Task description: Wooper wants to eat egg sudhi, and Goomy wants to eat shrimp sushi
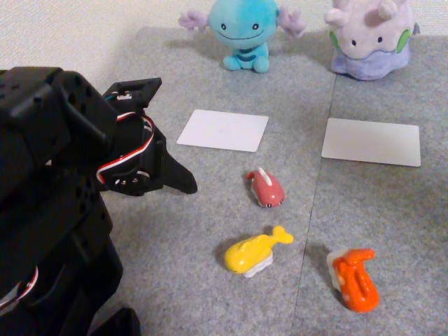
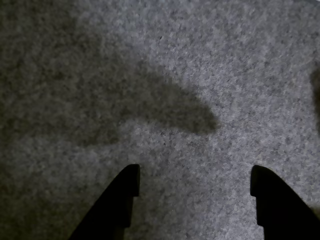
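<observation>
Left of the egg sudhi (image 1: 256, 253), I am seeing my gripper (image 2: 195, 187) hanging partly open, hovering over bare grey mat (image 2: 165, 65), holding nothing.

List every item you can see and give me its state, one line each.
Gripper: open, empty, above bare mat.
Wooper: upright, behind left card.
Goomy: upright, behind right card.
Left card: flat, bare.
Right card: flat, bare.
Egg sushi: on mat, untouched.
Shrimp sushi: on mat, untouched.
Pink sushi: on mat, untouched.
</observation>
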Motion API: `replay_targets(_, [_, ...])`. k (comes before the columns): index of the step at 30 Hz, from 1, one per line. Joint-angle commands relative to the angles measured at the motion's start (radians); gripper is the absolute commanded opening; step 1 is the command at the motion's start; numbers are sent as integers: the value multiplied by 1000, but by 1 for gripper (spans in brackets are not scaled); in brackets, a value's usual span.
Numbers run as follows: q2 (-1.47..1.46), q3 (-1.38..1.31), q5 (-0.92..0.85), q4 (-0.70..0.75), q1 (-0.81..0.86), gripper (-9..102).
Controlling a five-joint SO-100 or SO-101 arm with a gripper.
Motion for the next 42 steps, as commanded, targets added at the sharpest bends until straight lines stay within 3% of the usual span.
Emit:
replay_targets(1, [84, 17, 0, 12, 17, 26])
replay_targets(42, [84, 17, 0, 12, 5, 26])
